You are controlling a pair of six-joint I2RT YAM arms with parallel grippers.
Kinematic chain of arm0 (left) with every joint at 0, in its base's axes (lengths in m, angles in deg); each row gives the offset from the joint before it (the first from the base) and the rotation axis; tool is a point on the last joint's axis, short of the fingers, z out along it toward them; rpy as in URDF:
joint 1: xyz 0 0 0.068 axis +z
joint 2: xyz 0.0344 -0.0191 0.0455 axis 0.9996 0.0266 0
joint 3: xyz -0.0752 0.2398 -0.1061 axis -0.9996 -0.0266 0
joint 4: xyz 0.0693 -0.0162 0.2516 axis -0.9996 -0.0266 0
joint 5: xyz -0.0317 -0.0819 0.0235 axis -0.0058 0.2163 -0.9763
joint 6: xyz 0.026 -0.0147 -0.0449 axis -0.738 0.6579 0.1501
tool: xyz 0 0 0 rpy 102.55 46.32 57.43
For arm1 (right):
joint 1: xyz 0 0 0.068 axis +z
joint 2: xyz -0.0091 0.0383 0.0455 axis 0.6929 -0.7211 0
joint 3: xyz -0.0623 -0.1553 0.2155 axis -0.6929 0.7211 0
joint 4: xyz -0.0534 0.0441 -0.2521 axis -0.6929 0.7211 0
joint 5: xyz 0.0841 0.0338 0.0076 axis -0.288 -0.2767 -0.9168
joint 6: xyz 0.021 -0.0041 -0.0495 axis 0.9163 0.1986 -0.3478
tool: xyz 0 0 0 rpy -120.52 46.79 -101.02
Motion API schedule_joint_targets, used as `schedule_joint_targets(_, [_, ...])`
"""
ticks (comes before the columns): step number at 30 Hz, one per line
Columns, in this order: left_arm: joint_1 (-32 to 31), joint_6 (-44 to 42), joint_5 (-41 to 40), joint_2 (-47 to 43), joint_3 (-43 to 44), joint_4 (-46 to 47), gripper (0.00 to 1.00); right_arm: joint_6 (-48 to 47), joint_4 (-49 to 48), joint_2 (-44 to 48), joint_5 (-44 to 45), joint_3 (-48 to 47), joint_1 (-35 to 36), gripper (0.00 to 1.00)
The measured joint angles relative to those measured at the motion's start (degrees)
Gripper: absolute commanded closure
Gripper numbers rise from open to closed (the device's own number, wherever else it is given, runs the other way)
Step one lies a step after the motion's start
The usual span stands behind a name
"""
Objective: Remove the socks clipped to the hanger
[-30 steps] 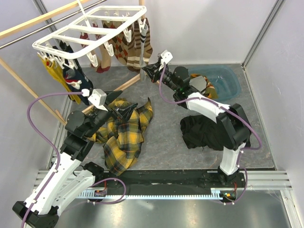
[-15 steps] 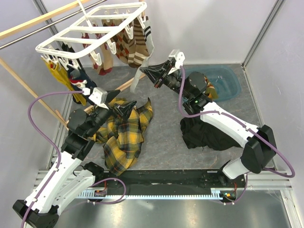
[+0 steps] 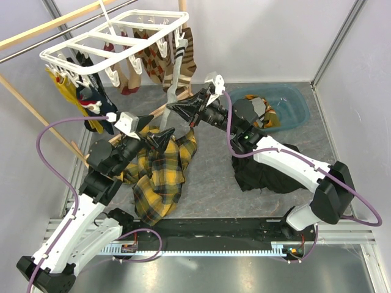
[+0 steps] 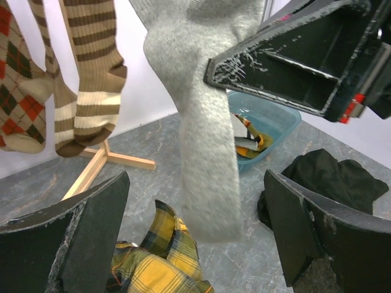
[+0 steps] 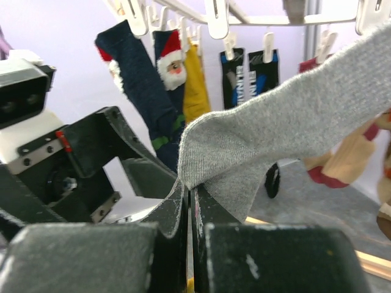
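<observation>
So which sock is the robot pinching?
The plain grey sock: the right gripper pinches it. The others just dangle from the hanger.

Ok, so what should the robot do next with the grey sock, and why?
Probably pull it down and away. The right gripper is shut on the grey sock, whose top looks clipped to the hanger, so a tug should free it.

The right jaws are pinched shut on a grey sock (image 3: 175,85), which runs up from them to the hanger (image 3: 72,63). Just beside them, the left jaws gape wide above the yellow plaid cloth (image 3: 160,177).
</observation>
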State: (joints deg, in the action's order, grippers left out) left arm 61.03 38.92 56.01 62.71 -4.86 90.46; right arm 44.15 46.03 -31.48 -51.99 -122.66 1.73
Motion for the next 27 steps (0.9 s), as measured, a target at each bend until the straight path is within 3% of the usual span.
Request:
schedule_joint_targets(5, [-0.02,-0.72,-2.38,1.51,-0.11,0.28,0.1,2.54,-1.11,-0.96,-0.17,-0.04,0.48,1.0])
schedule_joint_targets(8, [0.0,-1.29,-4.11,2.95,-0.11,0.52,0.17,4.33,-2.08,-1.84,-0.33,-0.17,0.74,1.0])
schedule_joint_targets(10, [0.0,-1.57,-4.55,4.33,-0.11,0.92,0.29,5.33,-2.47,-2.27,-0.35,-0.42,1.05,1.0])
schedule_joint_targets(11, [0.0,-1.6,-4.5,4.81,-0.11,1.2,0.37,5.55,-2.54,-2.36,-0.35,-0.48,1.2,1.0])
schedule_joint_targets(12, [0.0,-1.62,-4.31,5.35,-0.11,1.7,0.62,5.73,-2.51,-2.4,-0.33,-0.66,1.4,1.0])
schedule_joint_targets(14, [-0.02,-1.62,-3.69,6.47,-0.07,2.54,0.82,5.99,-2.45,-2.45,-0.26,-0.92,1.7,1.0])
schedule_joint_targets(15, [0.0,-1.64,-3.34,6.93,-0.04,2.69,0.98,5.99,-2.34,-2.45,-0.09,-1.03,1.86,0.94])
schedule_joint_targets(20, [0.0,-2.23,-2.32,7.58,-0.04,2.91,0.98,5.81,1.7,-2.4,3.56,-1.77,2.25,0.61])
schedule_joint_targets(23, [0.0,-2.23,-2.34,6.47,-0.04,2.91,0.98,5.55,9.64,-2.16,10.62,-4.2,2.32,0.47])
schedule_joint_targets(27, [0.0,-2.25,-2.29,4.33,-0.04,2.91,0.98,5.14,21.46,-1.88,20.2,-11.13,2.29,0.37])
